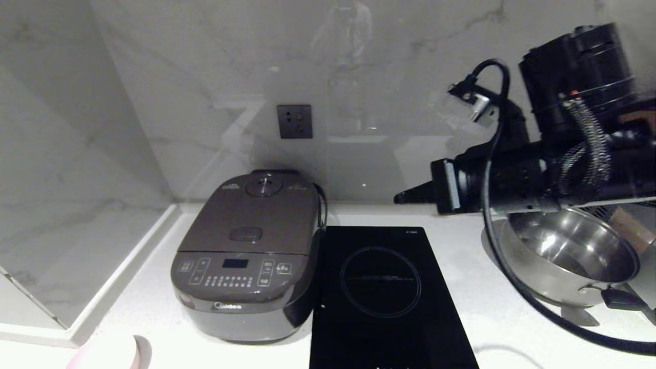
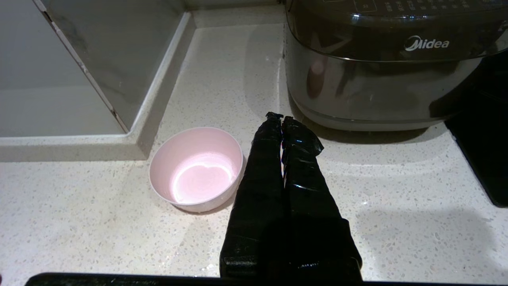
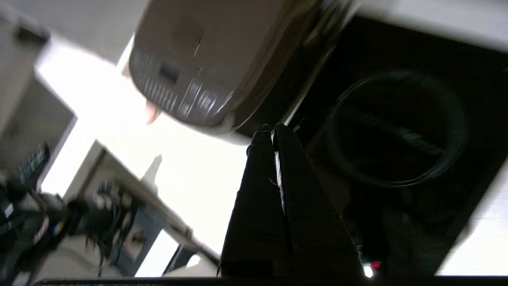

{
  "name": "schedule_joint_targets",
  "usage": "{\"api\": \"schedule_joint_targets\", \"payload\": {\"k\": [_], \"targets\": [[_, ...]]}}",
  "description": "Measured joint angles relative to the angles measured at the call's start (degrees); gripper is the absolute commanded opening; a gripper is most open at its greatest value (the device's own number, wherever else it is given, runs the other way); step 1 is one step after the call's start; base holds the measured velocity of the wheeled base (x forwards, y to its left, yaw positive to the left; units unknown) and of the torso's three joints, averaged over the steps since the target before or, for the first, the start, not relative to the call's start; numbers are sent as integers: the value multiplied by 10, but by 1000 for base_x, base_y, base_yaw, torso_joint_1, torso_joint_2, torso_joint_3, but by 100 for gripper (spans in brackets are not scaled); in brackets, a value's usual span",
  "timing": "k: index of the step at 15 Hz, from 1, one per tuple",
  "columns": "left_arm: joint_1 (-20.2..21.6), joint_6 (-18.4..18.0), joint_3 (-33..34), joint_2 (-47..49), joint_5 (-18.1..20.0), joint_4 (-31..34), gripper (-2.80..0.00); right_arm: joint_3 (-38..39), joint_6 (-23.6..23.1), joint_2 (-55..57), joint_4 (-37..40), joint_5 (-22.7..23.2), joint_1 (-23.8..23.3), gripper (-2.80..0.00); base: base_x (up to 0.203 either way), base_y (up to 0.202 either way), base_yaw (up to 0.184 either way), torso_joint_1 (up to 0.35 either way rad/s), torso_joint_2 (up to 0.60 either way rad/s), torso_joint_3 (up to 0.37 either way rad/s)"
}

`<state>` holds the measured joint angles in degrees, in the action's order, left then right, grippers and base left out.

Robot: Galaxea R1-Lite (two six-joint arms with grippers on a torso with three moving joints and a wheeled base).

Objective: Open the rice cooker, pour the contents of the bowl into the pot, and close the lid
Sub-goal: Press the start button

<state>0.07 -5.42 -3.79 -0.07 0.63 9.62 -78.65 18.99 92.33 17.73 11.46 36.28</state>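
The right arm [image 1: 538, 179] reaches in level from the right side of the head view, high above the steel pan [image 1: 574, 256], its forearm pointing left toward the wall. The right gripper [image 3: 274, 131] has its two black fingers pressed together with nothing between them; in its own wrist view the tips hang over the edge where the induction hob [image 1: 382, 292] meets the rice cooker [image 1: 248, 256]. The left gripper [image 2: 281, 119] lies low over the speckled white counter [image 2: 397, 190], its fingers likewise closed flat against each other and empty, pointing at the cooker's front.

The cooker stands in the counter's back left corner, touching the hob's left edge, with its lid [image 1: 256, 215] down (the round steam vent and oval button on top). "Midea" is written in pale letters on its front band; the panel's button labels are too small to read. The pale pink bowl [image 2: 196, 169] sits upright on the counter just beside the left fingers, in front of the cooker and apart from it.
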Motion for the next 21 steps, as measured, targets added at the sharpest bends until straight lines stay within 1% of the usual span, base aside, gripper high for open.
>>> {"api": "schedule_joint_targets", "payload": {"k": [2,5,7,9,10,12,14,16,21], "targets": [[0,1,0,0,0,0,-280,-16,1,45,3,0,27,-280,0,0,0,0,0,0],[0,2,0,0,-1,0,-280,-59,1,104,3,3,51,-280,0,0,0,0,0,0],[-1,2,0,0,-1,0,-280,-105,0,136,5,3,58,-280,0,0,0,0,0,0],[-1,2,0,0,-1,0,-280,-161,-1,165,23,4,62,-280,0,0,0,0,0,0],[-1,2,0,0,-1,0,-280,-189,-1,180,39,4,69,-280,0,0,0,0,0,0],[-1,2,0,0,-1,0,-280,-221,1,209,58,4,98,-280,0,0,0,0,0,0],[-1,4,0,0,-1,0,-280,-233,4,229,59,4,125,-280,0,0,0,0,0,0],[-1,6,0,0,-2,0,-280,-233,13,244,59,3,139,-280,0,0,0,0,0,0],[-1,10,0,0,-4,0,-280,-224,13,272,58,3,136,-280,0,0,0,0,0,0]]}}
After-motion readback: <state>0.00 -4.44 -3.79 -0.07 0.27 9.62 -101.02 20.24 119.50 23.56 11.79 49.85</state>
